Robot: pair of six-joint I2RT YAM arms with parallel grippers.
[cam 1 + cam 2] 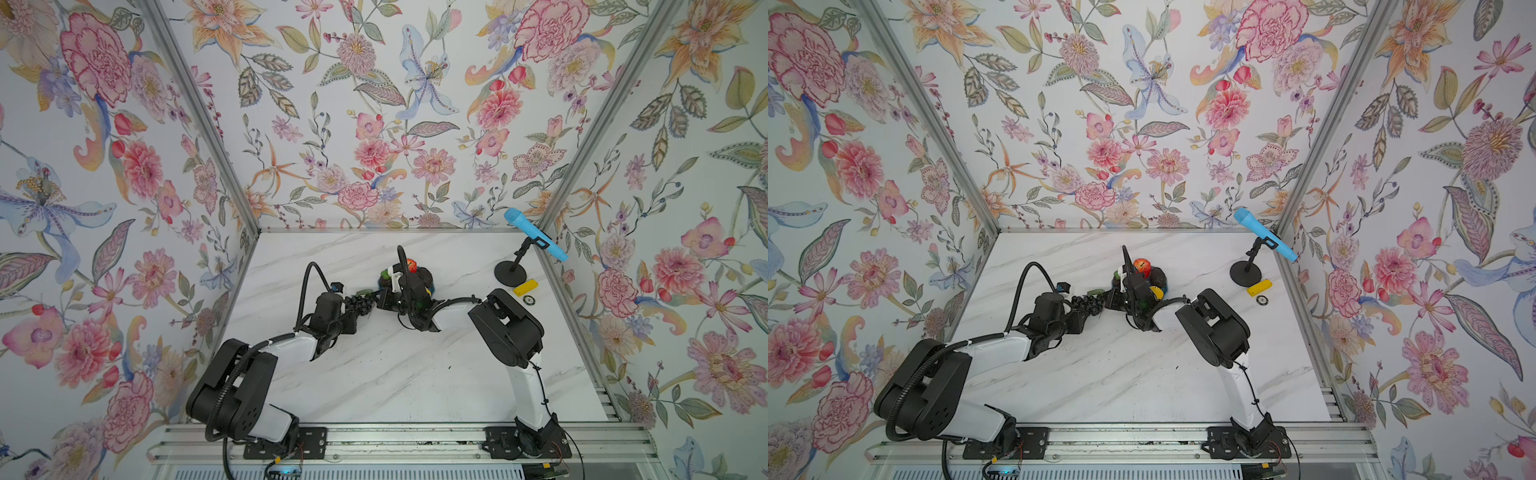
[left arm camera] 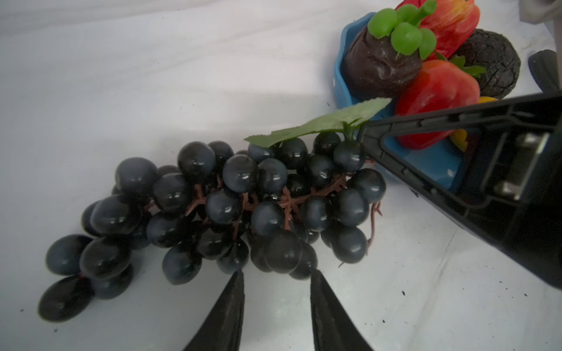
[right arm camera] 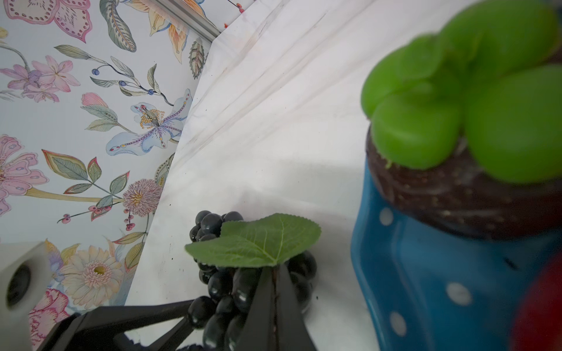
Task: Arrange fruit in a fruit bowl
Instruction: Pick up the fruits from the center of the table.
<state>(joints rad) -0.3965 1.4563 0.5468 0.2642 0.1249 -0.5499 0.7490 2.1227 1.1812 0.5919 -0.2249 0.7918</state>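
Observation:
The dark purple grape bunch [image 2: 243,206] lies on the white table just beside the fruit bowl [image 2: 343,88], a blue dish with white dots. My left gripper [image 2: 277,272] is at the bunch's near edge with its tips, jaws parted. My right gripper [image 3: 275,269] is shut on the stem under the green leaf [image 3: 258,240]. In the bowl sit a red apple [image 2: 450,21], a strawberry [image 2: 438,91], an avocado [image 2: 489,63], a green-topped dark fruit [image 2: 383,67] and a partly hidden lemon [image 1: 1157,293]. In both top views the right arm covers most of the bowl [image 1: 1165,286].
A black microphone-stand base [image 1: 510,275] with a blue microphone [image 1: 534,235] stands at the back right. A yellow block [image 1: 525,287] and a small round disc [image 1: 529,301] lie beside it. Flowered walls close in three sides of the table.

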